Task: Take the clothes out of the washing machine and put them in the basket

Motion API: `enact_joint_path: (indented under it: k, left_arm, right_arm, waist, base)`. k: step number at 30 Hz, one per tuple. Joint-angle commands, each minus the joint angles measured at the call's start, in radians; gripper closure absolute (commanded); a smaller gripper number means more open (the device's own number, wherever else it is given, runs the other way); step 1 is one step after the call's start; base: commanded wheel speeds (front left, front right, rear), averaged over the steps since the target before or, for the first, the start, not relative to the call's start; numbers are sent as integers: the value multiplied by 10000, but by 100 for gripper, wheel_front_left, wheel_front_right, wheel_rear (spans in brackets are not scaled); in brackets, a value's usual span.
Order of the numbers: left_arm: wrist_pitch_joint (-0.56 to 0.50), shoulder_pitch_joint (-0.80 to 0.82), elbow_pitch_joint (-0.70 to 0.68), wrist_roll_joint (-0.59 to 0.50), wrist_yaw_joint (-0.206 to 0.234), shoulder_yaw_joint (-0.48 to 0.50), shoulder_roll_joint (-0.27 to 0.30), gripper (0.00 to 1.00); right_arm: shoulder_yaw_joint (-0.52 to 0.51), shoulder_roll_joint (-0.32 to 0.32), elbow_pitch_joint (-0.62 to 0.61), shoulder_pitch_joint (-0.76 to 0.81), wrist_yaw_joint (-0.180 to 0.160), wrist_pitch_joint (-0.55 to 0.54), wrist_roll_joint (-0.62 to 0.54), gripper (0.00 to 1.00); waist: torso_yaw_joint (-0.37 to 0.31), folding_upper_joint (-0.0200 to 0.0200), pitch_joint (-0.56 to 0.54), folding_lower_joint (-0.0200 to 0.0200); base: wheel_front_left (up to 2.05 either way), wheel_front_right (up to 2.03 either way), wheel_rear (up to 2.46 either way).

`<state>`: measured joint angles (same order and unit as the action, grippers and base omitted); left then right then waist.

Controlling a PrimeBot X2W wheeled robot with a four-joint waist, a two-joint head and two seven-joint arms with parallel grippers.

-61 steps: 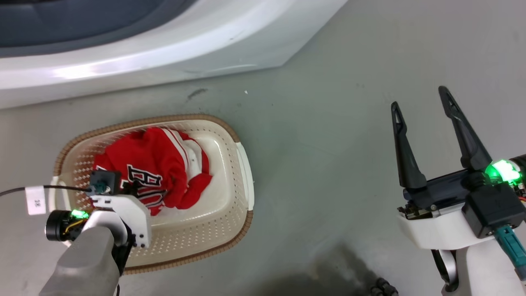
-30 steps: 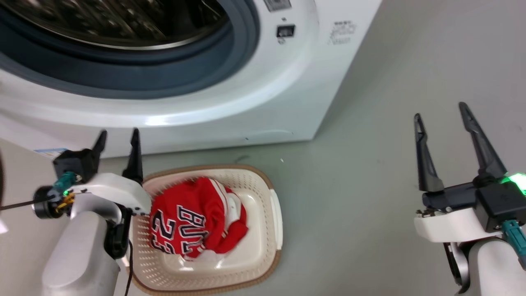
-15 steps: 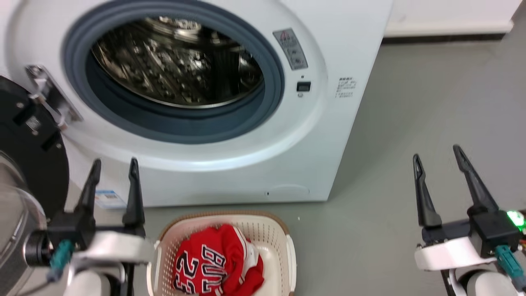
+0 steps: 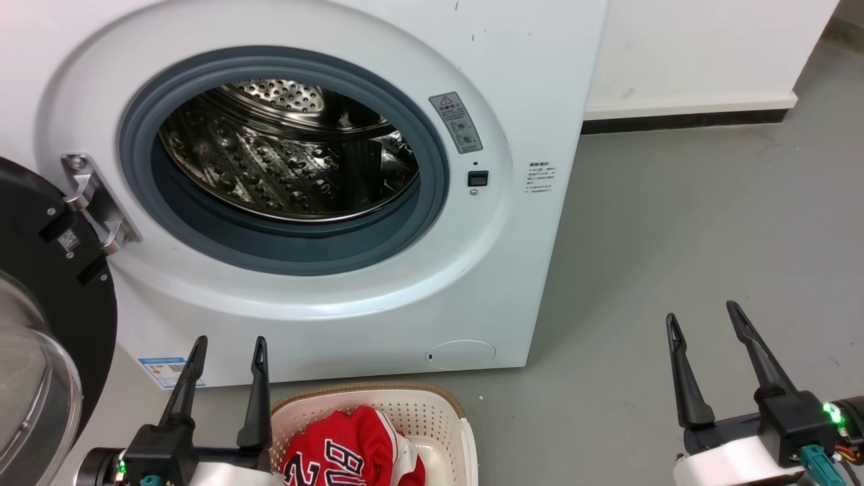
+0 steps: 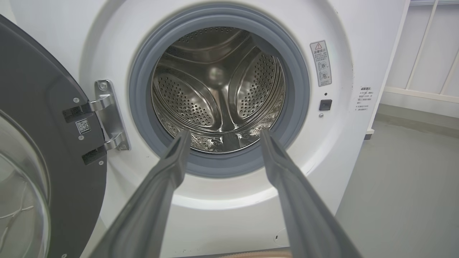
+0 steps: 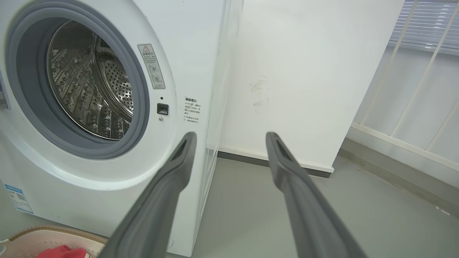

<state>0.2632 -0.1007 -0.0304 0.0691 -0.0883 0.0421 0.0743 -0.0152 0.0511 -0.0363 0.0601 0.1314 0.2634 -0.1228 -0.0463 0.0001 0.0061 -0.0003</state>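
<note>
My left gripper [image 4: 230,341] and right gripper [image 4: 701,312] both stood with fingers spread wide, holding nothing, pointed toward the washing machine [image 4: 526,223]. Its door [image 4: 61,270] hung open at my left. The red clothes [image 4: 337,452] lay in the basket [image 4: 439,412], on the floor just before the machine.

1 washing machine [image 4: 533,94] w/ 1 door [image 4: 47,283], 1 basket [image 4: 432,413], 1 red garment [image 4: 337,447], 2 pincers: left pincer [image 4: 230,341], right pincer [image 4: 701,312]
</note>
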Motion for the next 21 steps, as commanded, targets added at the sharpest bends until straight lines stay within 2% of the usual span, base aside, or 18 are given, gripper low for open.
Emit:
enact_joint_path:
  k: [1, 21]
  left_arm:
    - [22, -90, -16, -61, -28, -2, -61, 0]
    - [22, 24, 161, -181, -98, 278, -208, 0]
  right_arm:
    - [13, -16, 22, 49, -14, 20, 29, 0]
    - [-85, -16, 43, -101, -14, 20, 16, 0]
  waist:
    - [-46, -1, -10, 3]
    - [-161, -1, 26, 3]
  base:
    - [0, 0, 0]
    - [0, 0, 0]
